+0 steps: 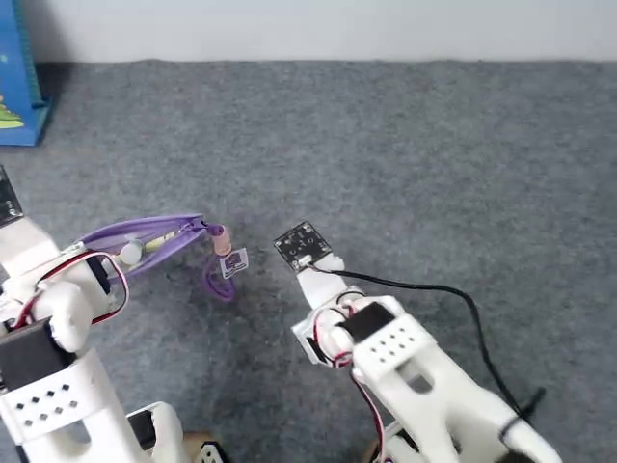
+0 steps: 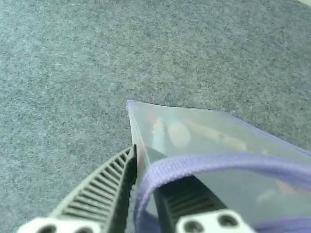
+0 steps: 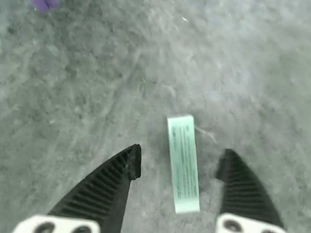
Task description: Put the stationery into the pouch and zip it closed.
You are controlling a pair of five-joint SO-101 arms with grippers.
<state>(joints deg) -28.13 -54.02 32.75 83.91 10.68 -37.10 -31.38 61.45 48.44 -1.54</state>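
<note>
Two arms at a grey, carpet-like bench; places are given from the pouch.

(a) The pouch, clear with purple edging, is held by one end in the left pincer; both ribbed fingers are closed on the clear wall just below the purple band, one on each side of it; in the high view the two purple edges stand apart along most of their length; pale long and rounded shapes show through the wall, too blurred to tell apart.

(b) At the pouch's free end, away from the left arm, sit a pinkish zip pull, a small pale tag and a purple loop; the loop lies on the bench.

(c) The right arm stands near that free end, apart from the pouch; the right pincer is open, pointing down at the bench, fingers spread wide.

(d) A pale green strip with fine print lies flat on the bench outside the pouch, between the spread fingers and touching neither.

(e) A black cable trails from the right arm, away from the pouch.

(f) A blue box stands well apart from the pouch, beside the white wall.
</note>
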